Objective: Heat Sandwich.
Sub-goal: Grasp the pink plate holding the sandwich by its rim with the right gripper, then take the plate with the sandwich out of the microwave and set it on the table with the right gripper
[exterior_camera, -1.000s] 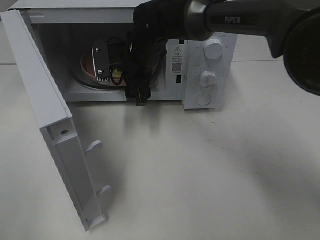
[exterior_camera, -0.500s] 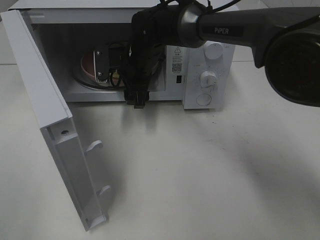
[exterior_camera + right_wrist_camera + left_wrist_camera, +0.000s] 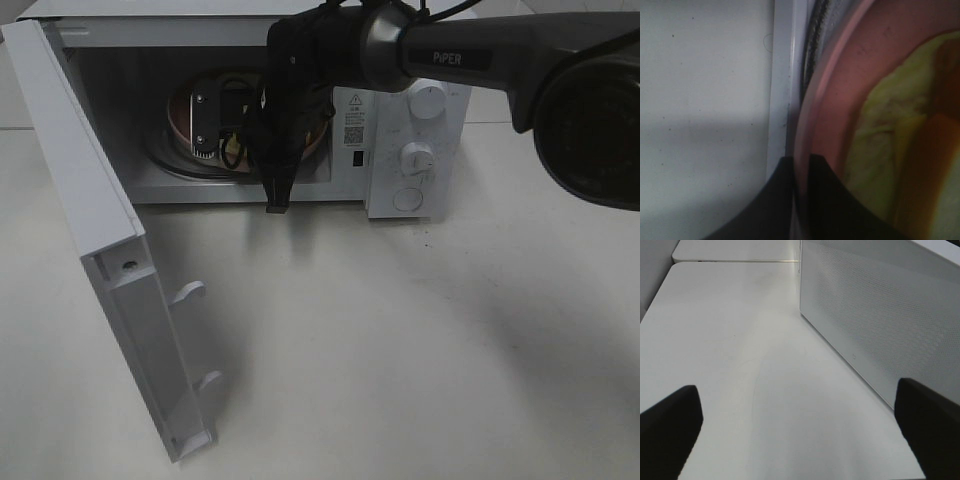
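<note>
The white microwave (image 3: 415,150) stands at the back with its door (image 3: 90,200) swung wide open to the left. My right gripper (image 3: 222,140) reaches into the cavity and is shut on the rim of the pink plate (image 3: 185,115). In the right wrist view the fingers (image 3: 825,200) pinch the plate's rim (image 3: 840,75), and the sandwich (image 3: 880,135) lies on the plate with yellow-green filling showing. In the high view only a small yellow bit of the sandwich (image 3: 233,148) shows behind the arm. My left gripper (image 3: 795,405) is open and empty, low over the table beside the microwave's open door.
The microwave's control panel with two knobs (image 3: 418,158) is to the right of the cavity. The open door juts forward over the left of the white table (image 3: 400,330). The right arm (image 3: 480,55) crosses over the top of the microwave.
My right arm has shifted slightly inside the cavity and its wrist has turned. The pink plate sits a little higher and shows more. The left gripper's earlier state is not shown.
</note>
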Available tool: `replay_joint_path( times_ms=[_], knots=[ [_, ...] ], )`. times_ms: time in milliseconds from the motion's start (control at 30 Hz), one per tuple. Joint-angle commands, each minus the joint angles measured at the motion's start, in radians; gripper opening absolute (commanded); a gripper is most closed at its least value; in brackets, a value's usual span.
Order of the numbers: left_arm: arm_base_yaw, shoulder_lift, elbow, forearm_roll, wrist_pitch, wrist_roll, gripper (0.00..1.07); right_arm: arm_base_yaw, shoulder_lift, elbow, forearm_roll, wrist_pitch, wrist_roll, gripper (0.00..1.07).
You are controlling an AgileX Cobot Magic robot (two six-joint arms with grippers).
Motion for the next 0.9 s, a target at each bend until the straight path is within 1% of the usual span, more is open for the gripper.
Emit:
replay_joint_path(
  times_ms=[33,267,500,667,900],
  knots=[
    [-0.001,-0.023,0.004,0.002,0.003,-0.004,1.01,-0.008,0.001,0.0,0.006,0.03,0.054,0.0],
    [-0.001,-0.023,0.004,0.002,0.003,-0.004,1.01,-0.008,0.001,0.0,0.006,0.033,0.162,0.01],
    [-0.001,-0.023,0.004,0.002,0.003,-0.004,1.01,-0.007,-0.001,0.0,0.014,0.051,0.162,0.02],
    [-0.001,-0.023,0.004,0.002,0.003,-0.004,1.01,-0.007,-0.004,0.0,0.011,0.061,0.158,0.0],
    [-0.001,-0.023,0.004,0.002,0.003,-0.004,1.01,-0.006,-0.041,0.001,0.011,0.072,0.059,0.0]
  ],
)
